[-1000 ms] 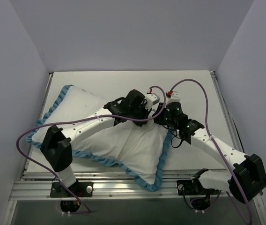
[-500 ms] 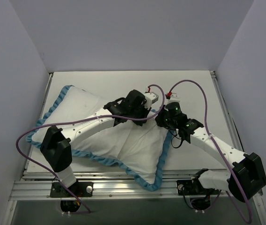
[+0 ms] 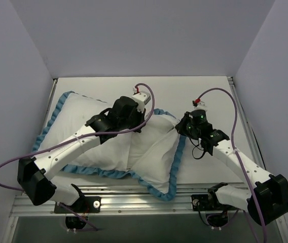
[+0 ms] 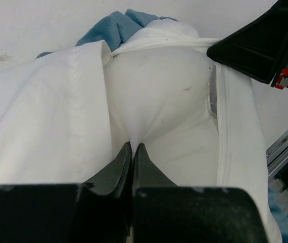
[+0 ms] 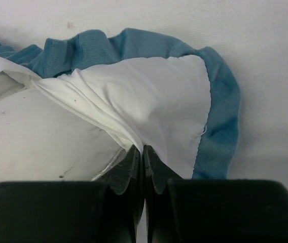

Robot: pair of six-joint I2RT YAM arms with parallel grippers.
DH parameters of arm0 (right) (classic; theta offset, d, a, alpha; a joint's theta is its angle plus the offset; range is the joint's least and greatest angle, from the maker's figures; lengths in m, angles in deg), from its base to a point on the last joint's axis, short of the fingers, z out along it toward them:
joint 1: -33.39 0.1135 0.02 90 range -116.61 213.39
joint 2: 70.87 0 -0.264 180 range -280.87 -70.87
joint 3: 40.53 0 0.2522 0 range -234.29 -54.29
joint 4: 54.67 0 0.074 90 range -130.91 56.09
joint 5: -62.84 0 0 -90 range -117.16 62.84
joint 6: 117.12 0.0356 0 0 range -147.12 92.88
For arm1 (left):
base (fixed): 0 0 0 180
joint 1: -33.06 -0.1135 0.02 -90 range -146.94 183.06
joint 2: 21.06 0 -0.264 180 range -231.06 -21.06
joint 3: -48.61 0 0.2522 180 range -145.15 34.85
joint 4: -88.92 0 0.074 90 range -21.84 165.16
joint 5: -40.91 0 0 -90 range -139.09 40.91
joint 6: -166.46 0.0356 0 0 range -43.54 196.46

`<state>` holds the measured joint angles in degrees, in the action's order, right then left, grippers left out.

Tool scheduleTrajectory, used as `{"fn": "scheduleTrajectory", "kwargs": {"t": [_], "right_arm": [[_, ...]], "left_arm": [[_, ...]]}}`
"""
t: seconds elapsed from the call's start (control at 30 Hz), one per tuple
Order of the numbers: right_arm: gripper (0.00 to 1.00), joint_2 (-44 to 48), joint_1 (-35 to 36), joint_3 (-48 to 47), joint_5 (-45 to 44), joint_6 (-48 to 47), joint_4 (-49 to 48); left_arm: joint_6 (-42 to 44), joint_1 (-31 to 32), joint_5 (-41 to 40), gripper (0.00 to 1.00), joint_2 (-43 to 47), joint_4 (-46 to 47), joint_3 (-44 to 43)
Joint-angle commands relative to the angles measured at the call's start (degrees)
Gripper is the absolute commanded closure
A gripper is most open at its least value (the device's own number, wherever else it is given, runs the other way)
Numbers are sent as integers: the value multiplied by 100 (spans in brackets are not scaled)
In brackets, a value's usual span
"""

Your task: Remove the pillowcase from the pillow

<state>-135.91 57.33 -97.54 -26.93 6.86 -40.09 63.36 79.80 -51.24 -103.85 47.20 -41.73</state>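
Pillowcase (image 3: 78, 121) white side up on the desk (image 3: 205, 91), left and centre, blue frill round the edge. At its open right end, pillow (image 4: 159, 96) bulging out between the hems. Left pincer (image 4: 132, 148) clamped shut on a fold of pillow at that mouth. Right pincer (image 5: 142, 150) closed tight on the pillowcase's white hem, just beside the frilled corner. Pincers near each other, not touching.

On the table (image 3: 205, 88), pillow (image 4: 159, 91) inside pillowcase (image 3: 78, 121)
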Motion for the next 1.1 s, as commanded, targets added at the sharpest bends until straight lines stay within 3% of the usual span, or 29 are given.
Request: {"fn": "scheduleTrajectory", "kwargs": {"t": [0.0, 0.3, 0.43, 0.5, 0.7, 0.73, 0.93, 0.97, 1.0, 1.07], "right_arm": [[100, 52, -355, 290, -797, -67, 455], [100, -35, -487, 536, -481, -93, 147], [100, -150, -452, 650, 379, -312, -379], [100, -229, -400, 703, 923, -374, -678], [100, -326, -188, 397, 1023, -488, -592], [97, -308, -188, 309, 1006, -506, -557], [52, -124, -57, -850, 383, -673, 461], [48, -36, 13, -957, 59, -638, 741], [44, 8, 101, -1045, -144, -594, 875], [34, 139, 496, -1204, -566, -454, 1121]], "left_arm": [[-227, -314, -865, 98, 780, 36, 212], [-737, -613, -901, 98, 2257, 1205, 1214], [-852, -631, -769, 98, 2714, 1767, 1575], [-896, -640, -620, 98, 2759, 2224, 1733], [-905, -640, -506, 98, 2005, 2981, 1279], [-905, -631, -523, 98, 1568, 2964, 1120], [-589, -640, -786, 97, -147, 2489, -180], [-545, -640, -787, 94, -272, 2498, -287], [-414, -649, -787, 82, -352, 2506, -375], [-316, -640, -795, 69, -502, 2428, -638]]}}
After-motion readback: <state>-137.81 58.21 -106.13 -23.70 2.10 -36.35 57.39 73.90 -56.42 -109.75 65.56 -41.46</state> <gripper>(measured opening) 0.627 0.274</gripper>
